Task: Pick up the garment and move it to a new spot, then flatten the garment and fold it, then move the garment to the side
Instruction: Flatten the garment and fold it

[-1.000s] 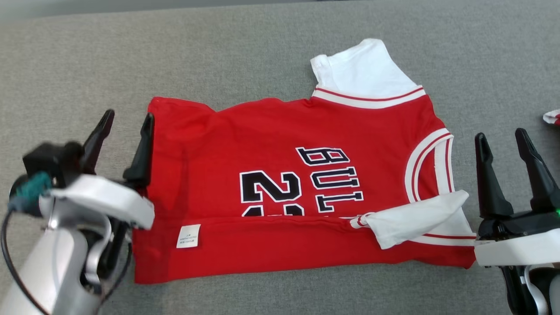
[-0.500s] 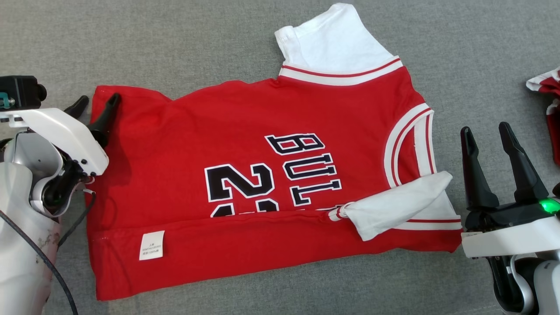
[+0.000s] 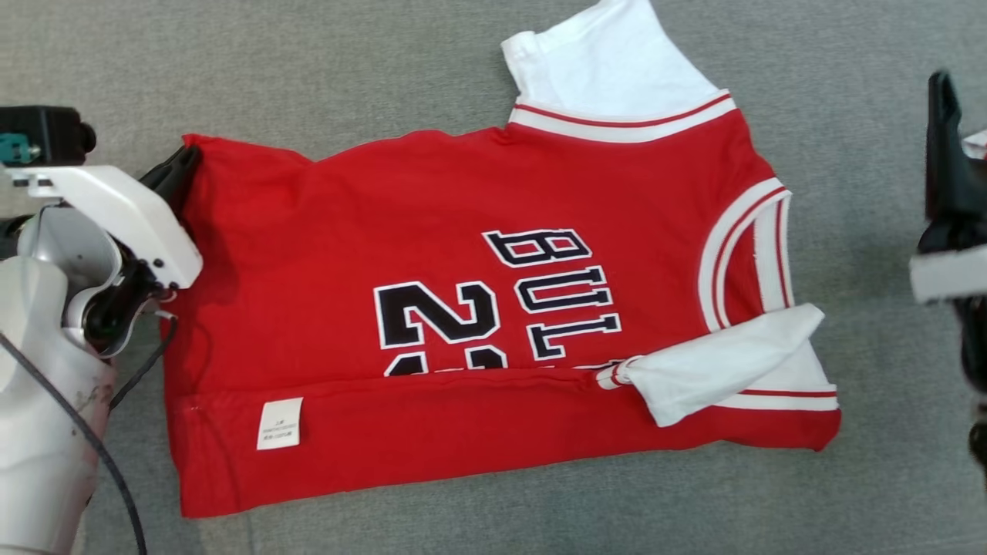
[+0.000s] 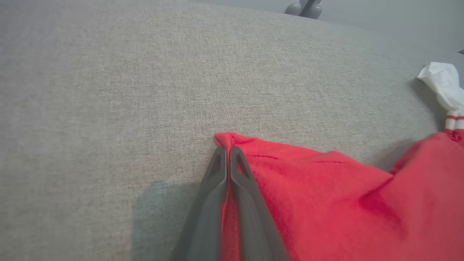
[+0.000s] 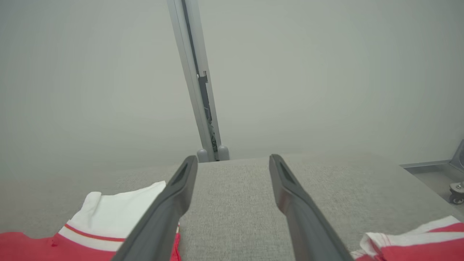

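Observation:
The garment (image 3: pixel 463 308) is a red jersey with white sleeves and black lettering, spread on the grey cloth surface (image 3: pixel 308 69); its near edge is folded over, showing a white label (image 3: pixel 279 423). My left gripper (image 3: pixel 181 162) is shut on the garment's far left corner. In the left wrist view the fingers (image 4: pixel 224 150) pinch the red corner (image 4: pixel 232 139), which puckers slightly at their tips. My right gripper (image 3: pixel 947 131) stands off the garment's right side. The right wrist view shows it open (image 5: pixel 233 159) above the surface, with nothing between its fingers and the white sleeve (image 5: pixel 119 210) to its left.
Another red and white cloth (image 3: pixel 975 142) lies at the right edge, also seen low right in the right wrist view (image 5: pixel 417 243). A pale upright post (image 5: pixel 197 90) stands beyond the surface's far edge. Bare grey surface lies left of and beyond the garment.
My left gripper's fingers have closed on the garment's far left corner. My right gripper has moved up and right in the head view. The head camera has shifted too.

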